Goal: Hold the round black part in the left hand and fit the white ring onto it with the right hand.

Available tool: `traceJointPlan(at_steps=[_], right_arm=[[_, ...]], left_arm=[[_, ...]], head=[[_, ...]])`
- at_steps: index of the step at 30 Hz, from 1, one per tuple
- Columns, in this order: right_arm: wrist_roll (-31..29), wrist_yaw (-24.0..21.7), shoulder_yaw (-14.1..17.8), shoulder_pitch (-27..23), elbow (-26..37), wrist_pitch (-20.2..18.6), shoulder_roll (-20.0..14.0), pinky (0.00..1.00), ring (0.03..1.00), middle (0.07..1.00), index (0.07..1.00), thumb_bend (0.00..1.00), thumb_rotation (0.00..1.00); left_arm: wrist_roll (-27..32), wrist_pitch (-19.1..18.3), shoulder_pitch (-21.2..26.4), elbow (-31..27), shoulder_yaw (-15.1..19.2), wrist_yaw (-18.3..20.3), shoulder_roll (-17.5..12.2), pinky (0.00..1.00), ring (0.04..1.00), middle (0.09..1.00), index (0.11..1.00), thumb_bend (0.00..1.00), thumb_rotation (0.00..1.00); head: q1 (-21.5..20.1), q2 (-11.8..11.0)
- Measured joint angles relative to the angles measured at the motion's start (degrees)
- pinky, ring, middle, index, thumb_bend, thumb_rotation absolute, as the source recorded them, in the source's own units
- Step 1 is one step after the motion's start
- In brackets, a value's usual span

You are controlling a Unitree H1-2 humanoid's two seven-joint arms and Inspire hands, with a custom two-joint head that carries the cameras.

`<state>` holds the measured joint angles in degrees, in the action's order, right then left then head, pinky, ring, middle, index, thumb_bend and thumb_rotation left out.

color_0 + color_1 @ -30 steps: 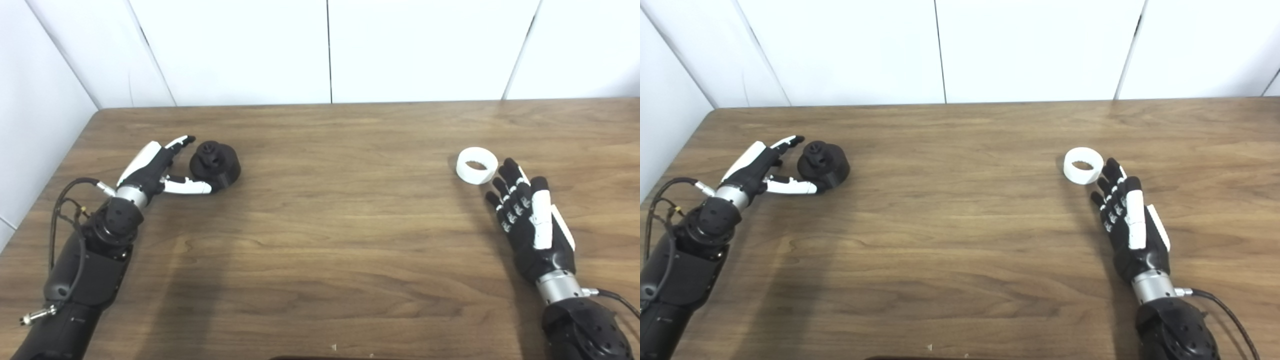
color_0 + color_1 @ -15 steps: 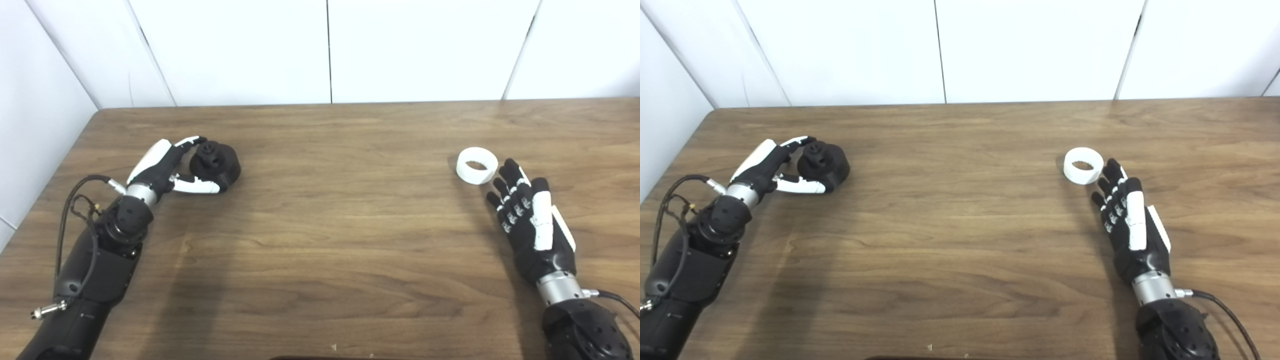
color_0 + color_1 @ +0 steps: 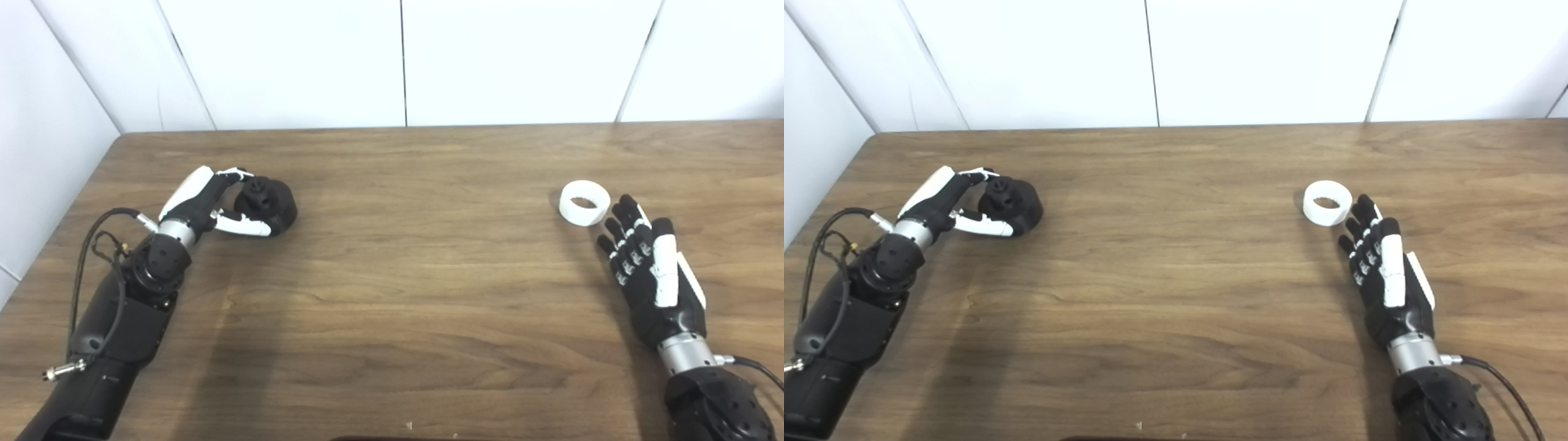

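The round black part (image 3: 269,205) with a knob on top rests on the wooden table (image 3: 404,275) at the left. My left hand (image 3: 205,202) lies against its left side, still open. Its fingers (image 3: 236,174) curl over toward the knob and its thumb (image 3: 245,226) lies along the part's near side. The white ring (image 3: 584,203) lies flat on the table at the right. My right hand (image 3: 649,269) hovers open and flat, palm down, just near and right of the ring, fingertips (image 3: 625,205) almost at its rim, holding nothing.
White wall panels (image 3: 404,61) stand behind the table's far edge and along its left side. A cable (image 3: 92,245) loops from the left forearm. Bare wood lies between the two hands.
My left hand has moved forward to the black part and its fingers have curled beside the knob, thumb along the near side. The right hand and the ring have not moved.
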<state>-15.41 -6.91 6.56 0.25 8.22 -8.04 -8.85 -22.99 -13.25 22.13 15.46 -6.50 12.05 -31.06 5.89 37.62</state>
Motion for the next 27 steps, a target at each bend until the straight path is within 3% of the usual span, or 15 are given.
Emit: traceJointPlan(at_steps=[18,21,27], right_arm=[[-0.48,-0.20,0.12,0.06,0.02,-0.02,-0.01,0.99,1.000,0.999,1.000,0.63,1.00],[-0.45,-0.19,0.13,0.08,0.09,-0.07,-0.02,0.99,1.000,0.999,1.000,0.63,1.00],[-0.35,-0.19,0.08,0.17,0.22,-0.18,-0.05,0.99,1.000,0.994,1.000,0.63,1.00]], left_arm=[[0.00,0.95,-0.29,-0.40,-0.12,-2.01,0.29,0.91,0.997,0.933,0.658,0.85,0.17],[0.02,1.26,-1.29,-2.23,-0.39,-2.01,0.56,0.92,0.998,0.935,0.659,0.87,0.21],[0.13,1.64,-2.77,-5.74,-1.86,-1.23,2.22,0.91,0.994,0.942,0.660,0.85,0.17]], head=[[-0.18,0.53],[-0.18,0.61],[-0.18,0.79]])
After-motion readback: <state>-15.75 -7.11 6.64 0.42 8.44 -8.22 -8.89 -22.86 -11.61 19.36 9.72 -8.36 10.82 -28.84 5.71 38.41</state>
